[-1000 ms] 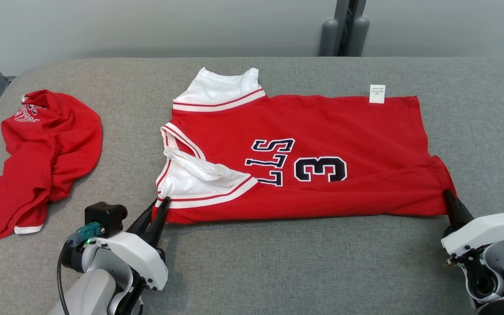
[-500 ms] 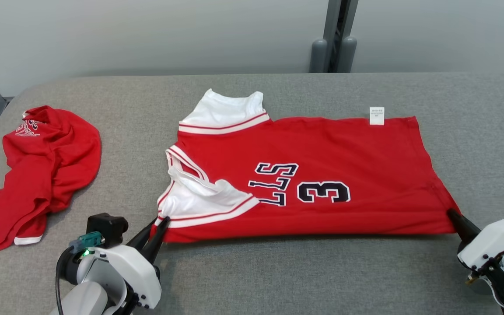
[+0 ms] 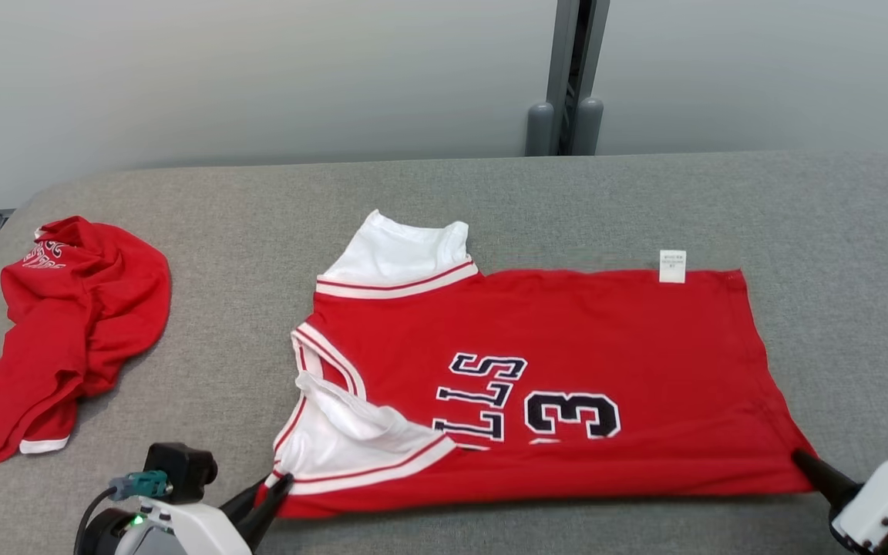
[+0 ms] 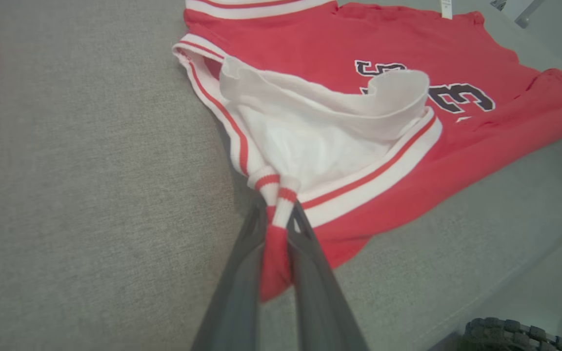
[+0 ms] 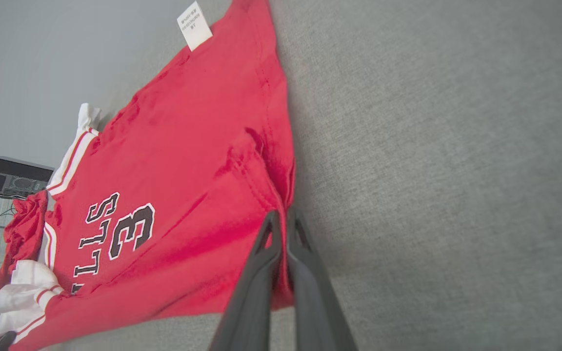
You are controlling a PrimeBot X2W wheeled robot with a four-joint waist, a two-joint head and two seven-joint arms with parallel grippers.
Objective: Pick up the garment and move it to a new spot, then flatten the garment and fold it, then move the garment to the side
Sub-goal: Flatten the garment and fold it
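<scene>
Jersey point(image 3: 567, 347) lengthwise left-right (neckline point(image 3: 326, 368) leftward)

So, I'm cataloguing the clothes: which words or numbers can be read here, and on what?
"3": dark, white-edged numeral on the red sleeveless jersey with white trim.
"LLS": dark letters beside it, same jersey; further letters, if any, are hidden by a fold.
Too small to read: print on the small white tag at the jersey's edge.
Unreadable: white lettering on the crumpled red garment at left.

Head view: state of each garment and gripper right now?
red jersey, laid out mostly flat, near edge pinched at both ends
left gripper, shut on its striped shoulder strap
right gripper, shut on its hem corner
second red garment, crumpled, apart at the left
</scene>
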